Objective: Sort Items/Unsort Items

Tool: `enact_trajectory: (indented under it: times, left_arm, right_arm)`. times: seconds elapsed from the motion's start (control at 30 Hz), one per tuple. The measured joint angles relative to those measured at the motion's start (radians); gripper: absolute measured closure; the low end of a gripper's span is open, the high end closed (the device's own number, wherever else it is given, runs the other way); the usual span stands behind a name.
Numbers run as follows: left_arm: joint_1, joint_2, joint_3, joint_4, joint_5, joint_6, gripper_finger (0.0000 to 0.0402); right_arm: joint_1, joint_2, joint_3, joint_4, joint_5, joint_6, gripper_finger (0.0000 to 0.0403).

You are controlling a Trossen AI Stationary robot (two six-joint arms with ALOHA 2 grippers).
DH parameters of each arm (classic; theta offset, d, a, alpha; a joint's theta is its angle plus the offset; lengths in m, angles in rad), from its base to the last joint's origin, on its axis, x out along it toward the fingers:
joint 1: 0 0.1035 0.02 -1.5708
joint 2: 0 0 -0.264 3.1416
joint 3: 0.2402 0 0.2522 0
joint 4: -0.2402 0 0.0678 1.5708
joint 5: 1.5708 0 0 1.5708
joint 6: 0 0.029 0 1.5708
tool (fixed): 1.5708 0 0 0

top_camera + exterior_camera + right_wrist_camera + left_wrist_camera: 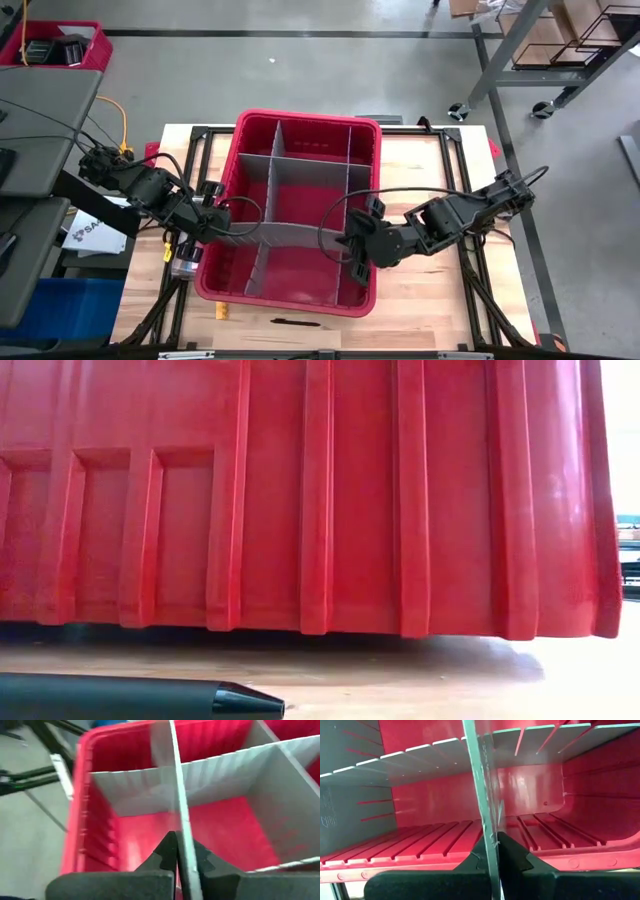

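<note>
Bin: red plastic bin with grey dividers.
Left gripper: clamped on a divider.
Right gripper: clamped on a divider.
Table front: dark pen.

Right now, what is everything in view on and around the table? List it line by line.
bin: one, red, centre of table
dividers: several, grey, splitting the bin into compartments
pen: one, dark, on the table in front of the bin
yellow piece: one, by the bin's front left corner
table: one, light wood
left gripper: shut on a divider, at the bin's left side
right gripper: shut on a divider, at the bin's right side
</note>
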Motion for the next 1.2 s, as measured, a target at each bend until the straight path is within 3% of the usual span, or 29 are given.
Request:
enact_trajectory:
  times: [0.23, 0.37, 0.67, 0.83, 1.0, 1.2]
  left_arm:
    - [0.001, 0.001, 0.000, -0.008, -0.018, -0.002, 0.0401]
    - [0.001, -0.002, -0.001, -0.044, -0.030, 0.002, 0.0401]
    - [0.010, -0.005, 0.002, -0.026, -0.049, -0.008, 0.0401]
    - [0.027, -0.003, 0.003, -0.028, -0.035, -0.025, 0.0401]
    - [0.032, -0.003, 0.003, -0.029, -0.032, -0.051, 0.0401]
    - [0.032, -0.002, 0.002, -0.030, -0.041, -0.050, 0.0401]
  right_arm:
    - [0.006, -0.032, -0.195, 0.273, -0.104, -0.015, 0.0402]
    - [0.002, -0.088, -0.250, 0.273, -0.001, 0.033, 0.0402]
    - [-0.027, -0.163, -0.242, 0.244, 0.121, 0.019, 0.0402]
    - [-0.065, -0.160, -0.241, 0.291, 0.212, -0.063, 0.0403]
    - [-0.099, -0.162, -0.238, 0.275, 0.097, -0.040, 0.0403]
    - [-0.068, -0.158, -0.239, 0.249, 0.040, -0.020, 0.0403]
